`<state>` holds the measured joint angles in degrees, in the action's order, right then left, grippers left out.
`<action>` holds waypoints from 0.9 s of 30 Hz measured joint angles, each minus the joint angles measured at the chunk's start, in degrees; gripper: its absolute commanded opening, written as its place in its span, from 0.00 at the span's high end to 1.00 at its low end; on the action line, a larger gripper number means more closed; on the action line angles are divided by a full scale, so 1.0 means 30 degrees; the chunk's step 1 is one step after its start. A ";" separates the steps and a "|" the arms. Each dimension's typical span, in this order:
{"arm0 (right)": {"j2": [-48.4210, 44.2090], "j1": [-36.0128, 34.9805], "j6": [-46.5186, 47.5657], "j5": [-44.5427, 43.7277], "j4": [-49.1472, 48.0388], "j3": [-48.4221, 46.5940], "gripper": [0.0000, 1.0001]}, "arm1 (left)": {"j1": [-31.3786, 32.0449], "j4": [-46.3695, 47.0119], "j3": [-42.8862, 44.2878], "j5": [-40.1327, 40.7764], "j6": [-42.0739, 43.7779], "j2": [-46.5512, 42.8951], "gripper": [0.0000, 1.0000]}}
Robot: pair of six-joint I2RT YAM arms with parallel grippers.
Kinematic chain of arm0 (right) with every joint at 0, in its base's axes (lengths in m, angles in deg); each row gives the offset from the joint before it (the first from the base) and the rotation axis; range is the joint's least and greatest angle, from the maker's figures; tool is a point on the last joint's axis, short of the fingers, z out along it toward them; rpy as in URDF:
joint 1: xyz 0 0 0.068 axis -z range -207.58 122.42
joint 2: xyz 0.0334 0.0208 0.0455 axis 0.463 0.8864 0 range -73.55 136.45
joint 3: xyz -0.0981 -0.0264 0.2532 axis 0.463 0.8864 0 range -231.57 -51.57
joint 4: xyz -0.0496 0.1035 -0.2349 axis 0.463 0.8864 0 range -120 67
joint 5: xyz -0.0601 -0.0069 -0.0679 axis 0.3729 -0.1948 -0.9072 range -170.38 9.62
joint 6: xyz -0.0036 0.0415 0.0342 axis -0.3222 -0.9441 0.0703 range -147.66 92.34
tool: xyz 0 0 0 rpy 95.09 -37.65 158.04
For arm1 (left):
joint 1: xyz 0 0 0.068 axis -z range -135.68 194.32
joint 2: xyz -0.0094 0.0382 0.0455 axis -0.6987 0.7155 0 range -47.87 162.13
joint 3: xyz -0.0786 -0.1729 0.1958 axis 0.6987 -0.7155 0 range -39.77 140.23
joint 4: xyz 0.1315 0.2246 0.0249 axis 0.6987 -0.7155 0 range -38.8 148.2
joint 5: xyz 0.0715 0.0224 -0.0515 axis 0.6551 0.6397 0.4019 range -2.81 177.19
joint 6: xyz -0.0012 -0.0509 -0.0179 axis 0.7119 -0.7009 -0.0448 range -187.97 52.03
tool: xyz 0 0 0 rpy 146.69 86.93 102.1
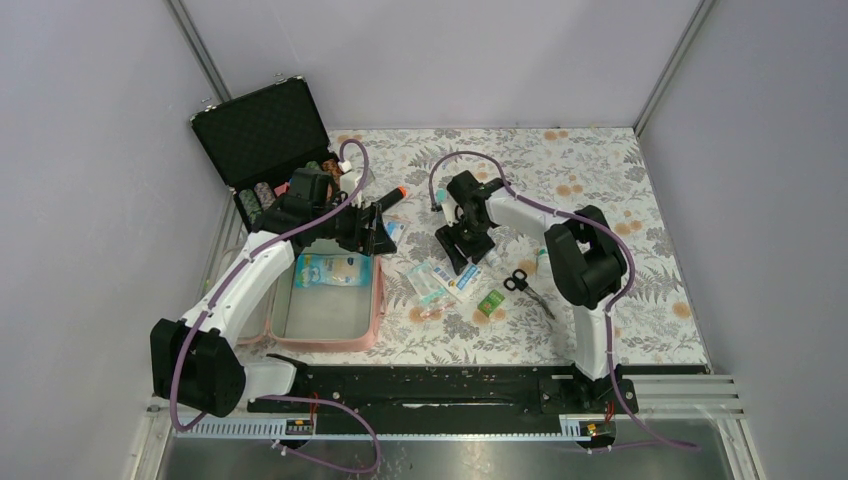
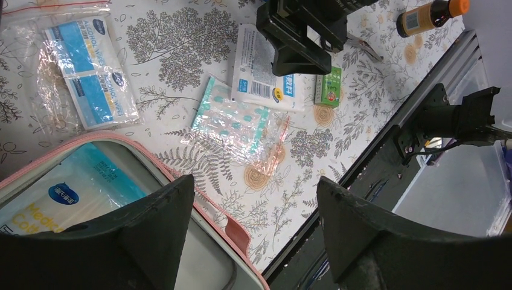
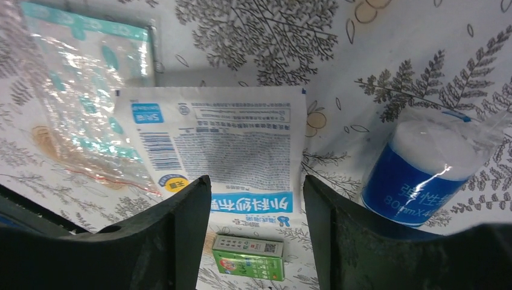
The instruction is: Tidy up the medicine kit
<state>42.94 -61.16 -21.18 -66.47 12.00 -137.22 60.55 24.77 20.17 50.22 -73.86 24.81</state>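
Reaches the left arm (image 1: 250,280) forward and in toward the middle, with the left gripper (image 2: 255,199) pointing to the right, fingers wide apart and holding nothing. Bends the right arm (image 1: 520,215) back in toward the middle and tips the right gripper (image 3: 256,193) down low, fingers apart too, nothing between them.

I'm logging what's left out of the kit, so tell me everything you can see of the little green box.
The green box is a small rectangular carton, cardboard by its look, closed, with a pale printed panel. It lies flat on the floral table beside the white packet; nothing grips it.
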 measured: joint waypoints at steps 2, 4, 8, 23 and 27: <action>0.0226 0.0000 -0.0095 -0.0350 0.0219 0.0000 0.35 | 0.0000 -0.0015 0.0000 -0.0058 -0.0007 0.0000 0.27; 0.0262 0.0000 -0.0168 -0.0634 0.0415 0.0007 0.34 | 0.0000 0.0000 0.0000 -0.0117 -0.0022 0.0000 0.27; 0.0335 0.0000 -0.0357 -0.0823 0.0561 0.0007 0.45 | 0.0000 0.0000 0.0000 -0.0153 -0.0066 0.0000 0.27; -0.1027 0.0007 -0.1042 0.0882 0.1326 -0.0073 1.00 | 0.0000 0.2645 -0.2550 0.0219 -0.0240 -0.0787 0.24; -0.4911 0.0044 -0.1370 0.1348 0.0153 0.0474 1.00 | 0.0007 0.4816 -0.3468 -0.0408 -0.1282 -0.0408 0.24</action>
<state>28.21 -61.03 -25.29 -62.43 12.46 -135.80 60.57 39.22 9.77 49.00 -77.70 23.59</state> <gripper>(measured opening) 0.049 0.756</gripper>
